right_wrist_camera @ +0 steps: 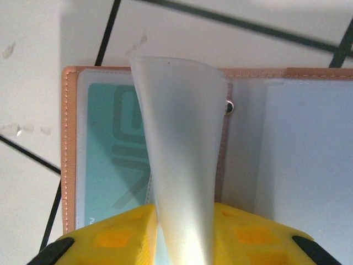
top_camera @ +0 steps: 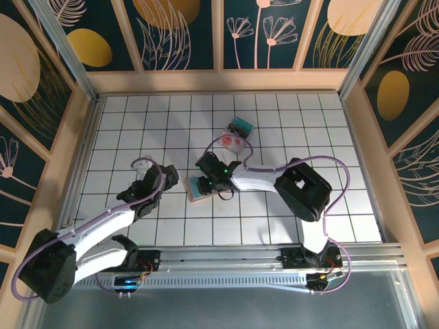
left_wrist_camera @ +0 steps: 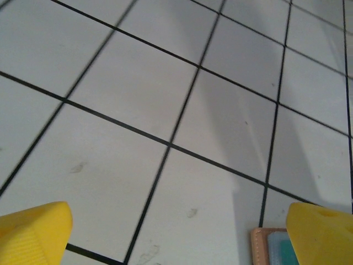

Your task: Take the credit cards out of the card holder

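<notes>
Right tool [right_wrist_camera: 185, 218] pinches a frosted sleeve [right_wrist_camera: 176, 121] of the open card holder [right_wrist_camera: 67, 149]. Left tool [left_wrist_camera: 179, 226] hangs wide over the bench [left_wrist_camera: 138, 83].

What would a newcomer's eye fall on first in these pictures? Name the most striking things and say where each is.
The right hand pinches a frosted clear sleeve, curled up from the open card holder near the middle of the table. A teal card sits in the holder's left pocket beside it. The left hand hangs open over bare tiles, left of the holder.
</notes>
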